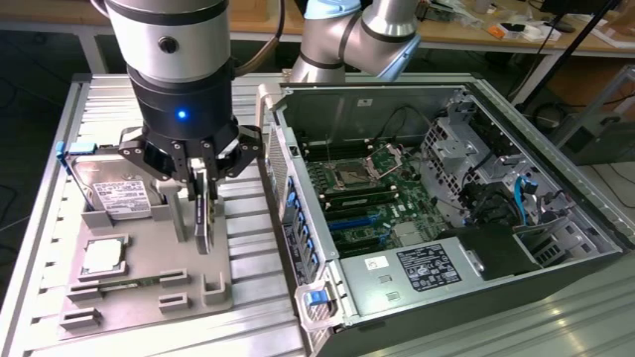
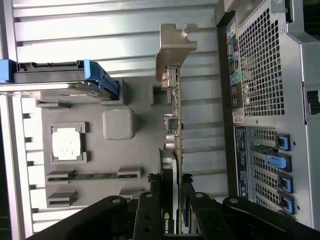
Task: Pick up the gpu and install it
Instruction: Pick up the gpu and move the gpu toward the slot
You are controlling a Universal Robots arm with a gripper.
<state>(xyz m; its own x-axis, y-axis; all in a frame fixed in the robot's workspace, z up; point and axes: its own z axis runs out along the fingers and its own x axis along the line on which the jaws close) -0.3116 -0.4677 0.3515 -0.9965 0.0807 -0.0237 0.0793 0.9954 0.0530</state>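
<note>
The gpu (image 1: 204, 223) stands on edge over the grey parts tray (image 1: 149, 297), at the exterior view's left of the open computer case (image 1: 447, 186). In the wrist view the gpu (image 2: 177, 115) is seen edge-on: a thin green board, a silver end bracket (image 2: 175, 47) and a black cooler block. My gripper (image 1: 201, 195) comes straight down on it, with its fingers (image 2: 150, 210) pressed to both faces of the card, so it is shut on the card. I cannot tell whether the card's lower edge touches the tray.
On the tray lie a silver hard drive (image 1: 119, 195) with blue tabs, a processor chip (image 1: 104, 256) and a narrow memory stick (image 1: 119, 285). The case lies open with its motherboard (image 1: 362, 190) and blue slots (image 1: 352, 223) exposed. The case's rear wall (image 2: 265, 110) is close beside the card.
</note>
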